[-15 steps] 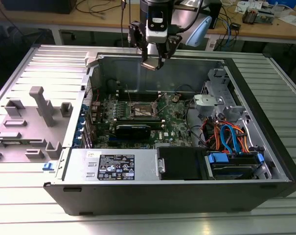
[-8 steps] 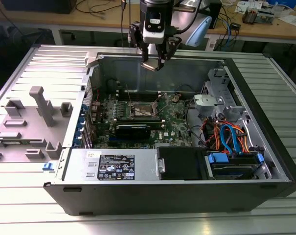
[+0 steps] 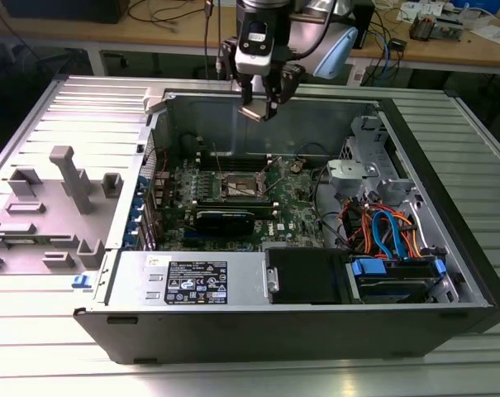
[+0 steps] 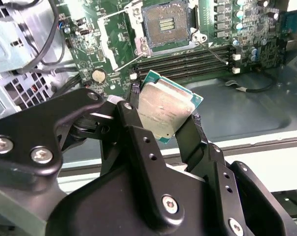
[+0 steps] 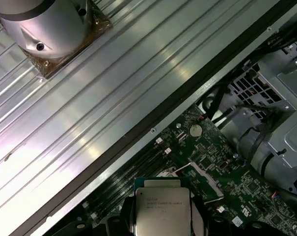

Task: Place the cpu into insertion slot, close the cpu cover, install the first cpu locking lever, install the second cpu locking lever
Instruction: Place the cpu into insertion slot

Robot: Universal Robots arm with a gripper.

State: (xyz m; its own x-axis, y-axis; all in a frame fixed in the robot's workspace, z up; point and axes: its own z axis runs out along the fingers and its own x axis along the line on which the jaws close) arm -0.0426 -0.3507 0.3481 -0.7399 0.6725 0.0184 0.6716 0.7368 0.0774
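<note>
Zero of four steps finished: gripper (image 4: 164, 104) clamped on the cpu (image 4: 168, 114), held high above the case (image 3: 316, 331), insertion slot (image 4: 168, 22) bare, cpu cover (image 4: 104, 46) open, levers unset.

In the second wrist view the gripper (image 4: 163, 109) clamps the cpu (image 4: 170, 101), and we lose the chip's held corner behind the black fingers (image 4: 138, 132). The insertion slot (image 4: 167, 23) is cut off by the picture's edge, so we cannot see its whole rim. In the first wrist view the picture's edge cuts the cpu (image 5: 162, 211) short and the chip hides part of the motherboard (image 5: 212, 164) behind it, while in the exterior view the arm (image 3: 324, 41) is cut off at the upper edge and the insertion slot (image 3: 237, 187) is too small for us to tell its contacts.
</note>
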